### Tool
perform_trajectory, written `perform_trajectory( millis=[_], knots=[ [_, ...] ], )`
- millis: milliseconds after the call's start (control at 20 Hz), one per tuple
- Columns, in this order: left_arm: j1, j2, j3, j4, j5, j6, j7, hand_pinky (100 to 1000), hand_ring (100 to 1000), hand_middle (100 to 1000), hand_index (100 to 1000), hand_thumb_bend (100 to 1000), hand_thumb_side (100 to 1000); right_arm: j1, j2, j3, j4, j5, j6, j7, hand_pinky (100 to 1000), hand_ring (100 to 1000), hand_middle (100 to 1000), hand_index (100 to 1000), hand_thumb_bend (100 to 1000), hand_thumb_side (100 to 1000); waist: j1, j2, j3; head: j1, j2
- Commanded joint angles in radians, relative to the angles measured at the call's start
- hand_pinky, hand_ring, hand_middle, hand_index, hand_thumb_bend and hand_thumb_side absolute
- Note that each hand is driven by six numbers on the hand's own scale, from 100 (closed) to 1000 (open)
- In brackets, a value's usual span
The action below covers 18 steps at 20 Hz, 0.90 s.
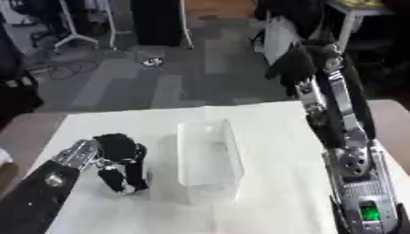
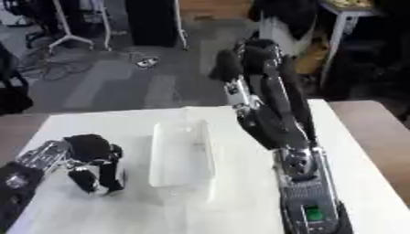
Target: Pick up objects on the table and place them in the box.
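Note:
A clear plastic box (image 1: 210, 160) stands lengthwise in the middle of the white table (image 1: 272, 128), and I see nothing inside it. My left hand (image 1: 120, 157) is just left of the box, palm down, with its fingers curled and their tips on the tablecloth. No object shows between them, and whatever lies under the palm is hidden. My right hand (image 2: 250, 57) is raised high over the table's far edge, right of the box, with its fingers relaxed and holding nothing. No loose object shows on the table.
The right forearm (image 1: 352, 164) runs along the table's right side, well away from the box. Brown tabletop (image 2: 376, 123) shows beyond the white cloth on both sides. Past the far edge is grey floor with stand legs (image 1: 76, 36) and cables.

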Motion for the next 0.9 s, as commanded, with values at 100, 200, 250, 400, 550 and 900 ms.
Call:
perform_trajectory(
  millis=[100,200,250,400,550,900],
  knots=[
    [-0.012,0.021,0.015,-0.026,0.052,0.001,0.05,100,100,100,216,157,951,-0.021,0.003,-0.001,-0.018,0.0,-0.002,-0.001,100,215,290,478,239,1000,0.002,-0.01,0.003,-0.003,-0.012],
    [-0.01,0.031,0.021,-0.061,0.088,0.003,0.072,100,100,100,190,154,949,-0.021,0.001,-0.002,-0.017,0.001,-0.002,-0.002,100,215,290,478,239,1000,0.002,-0.011,0.005,-0.006,-0.015],
    [-0.009,0.037,0.026,-0.082,0.11,0.011,0.082,100,100,100,188,153,949,-0.021,0.0,-0.002,-0.017,0.001,-0.002,-0.002,100,215,290,478,239,1000,0.002,-0.012,0.006,-0.006,-0.015],
    [-0.023,0.056,0.056,-0.178,0.218,0.075,0.138,100,100,100,177,148,950,-0.02,-0.002,-0.004,-0.015,0.003,-0.001,-0.003,100,215,290,478,240,1000,0.002,-0.014,0.01,-0.006,-0.018],
    [-0.045,0.06,0.061,-0.265,0.346,0.153,0.223,100,100,100,177,143,948,-0.019,-0.006,-0.004,-0.014,0.002,-0.001,-0.004,100,215,290,477,240,1000,0.003,-0.015,0.013,-0.007,-0.022],
    [-0.099,0.004,-0.017,-0.283,0.411,0.128,0.32,100,100,100,172,148,958,-0.021,0.002,0.002,-0.014,0.001,-0.005,0.0,100,216,290,477,239,1000,0.002,-0.013,0.001,0.008,-0.039]
  ],
)
